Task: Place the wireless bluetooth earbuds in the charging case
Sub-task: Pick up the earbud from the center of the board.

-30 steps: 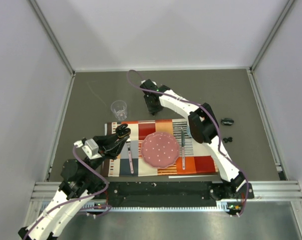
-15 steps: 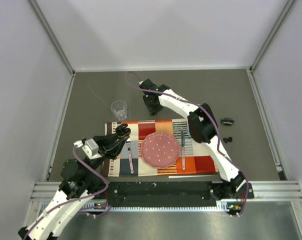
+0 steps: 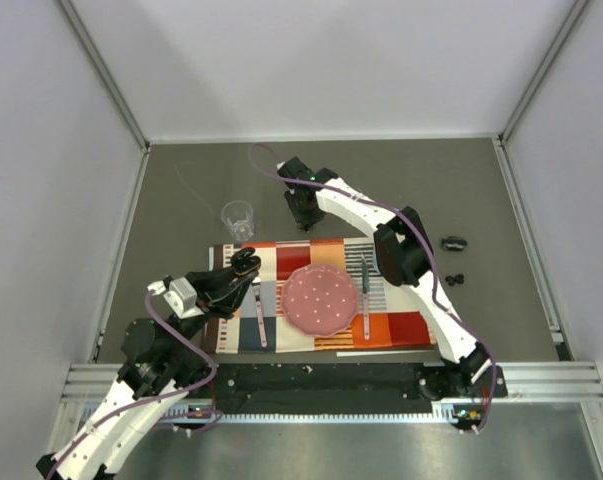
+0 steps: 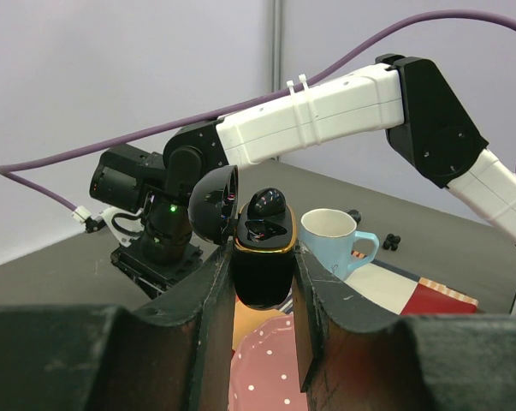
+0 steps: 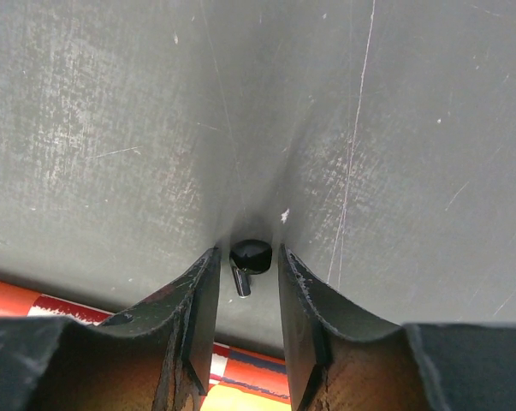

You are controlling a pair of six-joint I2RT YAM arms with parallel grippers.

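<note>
**Case clamped on the left, one bud between the right fingers**

The left gripper (image 4: pixel 263 259) is closed tight on the small black rounded charging case (image 4: pixel 263 282) with a gold rim. It holds the case upright over the left part of the multicoloured patchwork placemat (image 3: pixel 401 325), and the pink white-dotted round plate (image 3: pixel 321 298) is just to the right of it. The case's hinged domed lid (image 4: pixel 213 204) stands open to one side. One glossy black wireless earbud (image 4: pixel 266 203) sits in the top of the case. A light blue ceramic mug (image 4: pixel 330 241) stands beyond it.

The right gripper (image 5: pixel 248 252) points down at the dark grey table (image 5: pixel 386 128) past the placemat's far edge, near a clear plastic cup (image 3: pixel 238 218). Its jaws stand a little apart, with the second small black earbud (image 5: pixel 252 254) between the tips, low at the table surface. Whether the pads press on it cannot be told.
</note>
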